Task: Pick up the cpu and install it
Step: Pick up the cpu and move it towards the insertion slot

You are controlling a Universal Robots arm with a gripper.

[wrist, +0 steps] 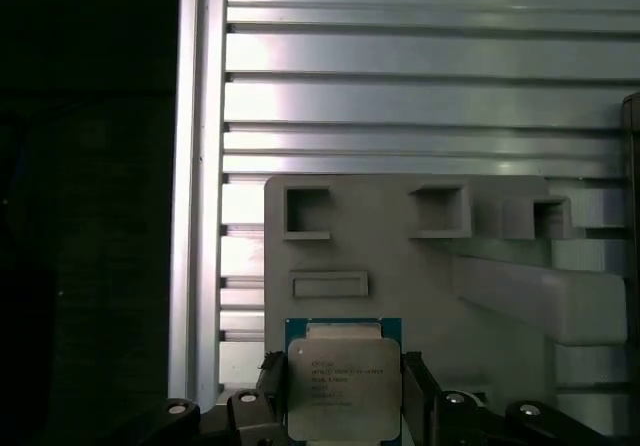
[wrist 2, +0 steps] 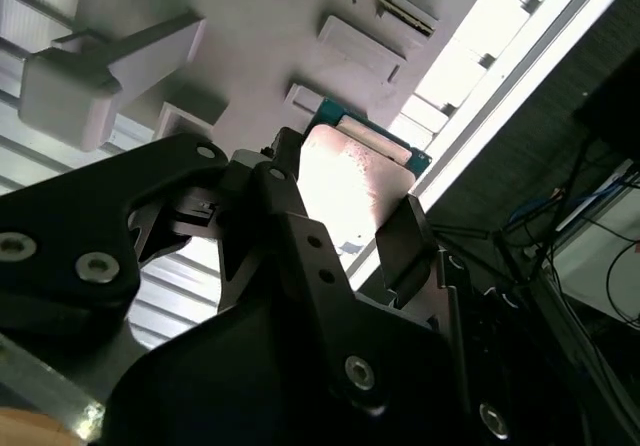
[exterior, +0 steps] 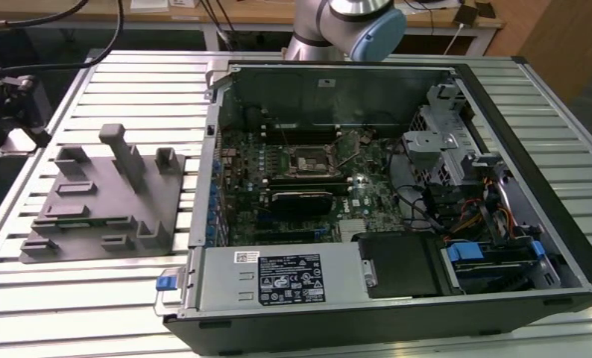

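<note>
The cpu (wrist: 343, 386), a flat square chip with a pale metal top and a green rim, sits between my two dark fingers in both wrist views. My gripper (wrist: 343, 394) is shut on it, one finger (wrist: 270, 381) on each side. It hangs by the left edge of the grey moulded fixture (wrist: 400, 266). The second wrist view has the cpu (wrist 2: 355, 176) catching bright light in the gripper (wrist 2: 345, 206). In the exterior view my gripper (exterior: 16, 112) is at the far left, beside the fixture (exterior: 97, 201). The motherboard socket (exterior: 309, 158) lies inside the open computer case (exterior: 216, 149).
The case holds a power supply (exterior: 276, 280), drive bays (exterior: 445, 149) and cables. Upright posts (exterior: 117, 149) stand on the fixture. The table (exterior: 107, 298) is ribbed metal, and its rail edge (wrist: 200, 216) runs beside the fixture. The arm's base (exterior: 336, 30) is behind the case.
</note>
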